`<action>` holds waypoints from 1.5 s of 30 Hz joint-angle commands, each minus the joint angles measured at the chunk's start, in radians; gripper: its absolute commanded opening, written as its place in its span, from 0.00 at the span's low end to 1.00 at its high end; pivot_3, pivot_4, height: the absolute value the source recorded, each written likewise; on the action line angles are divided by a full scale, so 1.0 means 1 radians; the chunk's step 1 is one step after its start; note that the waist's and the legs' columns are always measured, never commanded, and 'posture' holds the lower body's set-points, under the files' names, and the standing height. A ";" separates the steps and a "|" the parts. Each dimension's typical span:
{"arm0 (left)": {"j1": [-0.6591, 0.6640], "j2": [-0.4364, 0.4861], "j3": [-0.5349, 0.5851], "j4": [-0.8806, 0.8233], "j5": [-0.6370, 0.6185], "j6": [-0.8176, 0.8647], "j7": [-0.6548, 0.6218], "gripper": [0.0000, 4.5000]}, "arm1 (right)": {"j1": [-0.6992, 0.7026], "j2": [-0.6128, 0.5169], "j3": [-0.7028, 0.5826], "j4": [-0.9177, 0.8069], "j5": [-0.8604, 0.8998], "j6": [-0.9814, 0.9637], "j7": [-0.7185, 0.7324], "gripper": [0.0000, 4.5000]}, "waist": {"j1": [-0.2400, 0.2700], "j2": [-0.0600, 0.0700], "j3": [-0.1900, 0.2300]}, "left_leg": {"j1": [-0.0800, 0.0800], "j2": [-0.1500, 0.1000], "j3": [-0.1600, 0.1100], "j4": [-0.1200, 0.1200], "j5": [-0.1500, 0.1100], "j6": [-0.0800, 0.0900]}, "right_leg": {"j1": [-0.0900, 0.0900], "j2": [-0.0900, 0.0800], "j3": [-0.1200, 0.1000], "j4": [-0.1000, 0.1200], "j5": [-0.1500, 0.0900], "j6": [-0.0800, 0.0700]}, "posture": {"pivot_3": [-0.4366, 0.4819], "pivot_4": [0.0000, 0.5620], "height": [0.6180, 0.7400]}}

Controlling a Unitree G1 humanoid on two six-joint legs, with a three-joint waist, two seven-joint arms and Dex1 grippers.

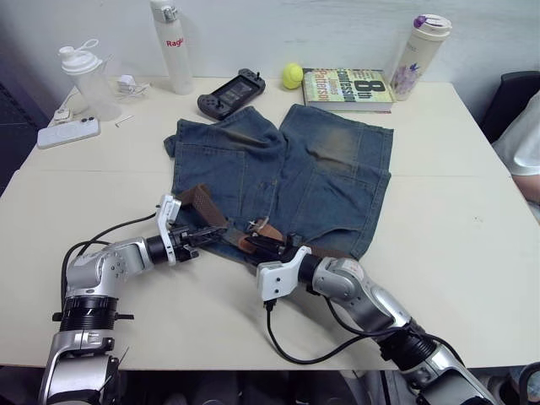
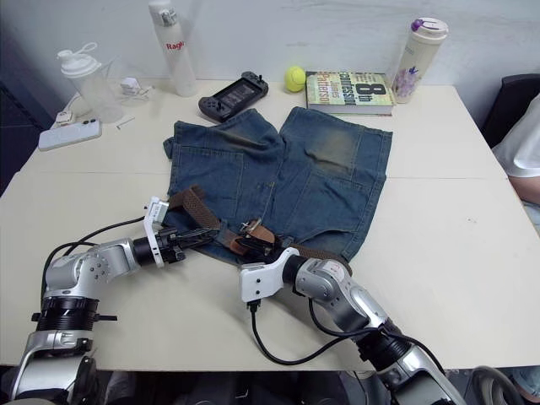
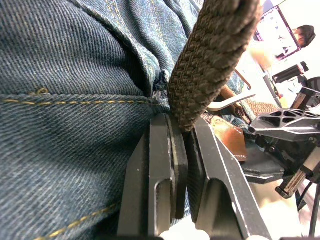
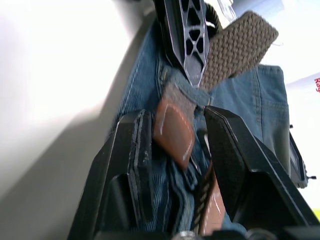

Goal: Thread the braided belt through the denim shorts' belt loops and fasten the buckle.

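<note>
braided belt [image 3: 210, 60] — in left end effector [image 3: 182, 145]

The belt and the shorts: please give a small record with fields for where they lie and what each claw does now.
shorts: blue denim shorts lie flat on the table, waistband toward the robot
belt: brown braided belt lies along the waistband, a bend of it sticking up on the robot's left
buckle: silver buckle near the waistband middle
left claw: left claw shut on the belt
right claw: right claw open, fingers either side of the belt's brown leather tab
fastening: not yet done
</note>
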 commanded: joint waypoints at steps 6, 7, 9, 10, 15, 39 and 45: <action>0.015 0.004 0.000 -0.019 0.010 0.009 0.003 0.00 | 0.007 0.001 -0.012 -0.031 0.007 -0.013 -0.006 0.35 | 0.000 0.000 0.000 | 0.000 0.000 0.000 0.000 0.000 0.000 | 0.000 0.000 0.000 0.000 0.000 0.000 | 0.48 0.27 1.00; 0.015 0.004 0.001 -0.019 0.009 0.009 0.003 0.00 | 0.006 0.002 -0.011 -0.030 0.006 -0.013 -0.005 0.29 | -0.001 0.000 0.000 | 0.000 0.000 0.000 0.000 0.000 0.000 | 0.000 0.000 0.000 0.000 0.000 0.000 | 0.48 0.27 1.00; 0.016 0.005 0.002 -0.021 0.008 0.011 0.002 0.00 | 0.006 0.003 -0.011 -0.027 0.007 -0.012 -0.004 0.18 | -0.001 0.000 0.000 | 0.000 0.000 0.000 0.000 0.000 0.000 | 0.000 0.000 0.000 0.000 0.000 0.000 | 0.48 0.27 1.00; 0.017 0.006 0.001 -0.023 0.009 0.010 0.001 0.00 | 0.005 0.005 -0.011 -0.026 0.009 -0.012 -0.003 0.07 | -0.001 0.000 0.000 | 0.000 0.000 0.000 0.000 0.000 0.000 | 0.000 0.000 0.000 0.000 0.000 0.000 | 0.48 0.27 1.00; 0.028 0.012 -0.001 -0.040 0.007 0.008 -0.007 0.00 | 0.004 0.006 -0.011 -0.023 0.018 -0.012 0.004 0.01 | -0.003 0.000 0.000 | 0.000 0.000 0.000 0.000 0.000 0.000 | 0.000 0.000 0.000 0.000 0.000 0.000 | 0.48 0.27 1.00; 0.490 0.090 0.205 -0.631 -0.121 -0.043 0.052 0.17 | 0.015 -0.039 -0.038 -0.088 0.050 -0.050 0.041 0.00 | -0.006 -0.001 -0.001 | 0.000 -0.001 -0.004 0.001 -0.001 0.001 | 0.001 0.000 0.007 -0.003 0.000 0.000 | 0.48 0.27 1.00; 0.437 0.000 0.145 -0.621 -0.067 -0.150 0.137 0.03 | 0.026 -0.048 -0.037 -0.099 0.047 -0.043 0.047 0.00 | -0.011 -0.001 -0.001 | 0.000 -0.001 -0.004 0.000 -0.001 0.001 | 0.001 0.001 0.008 -0.002 0.000 0.000 | 0.48 0.27 1.00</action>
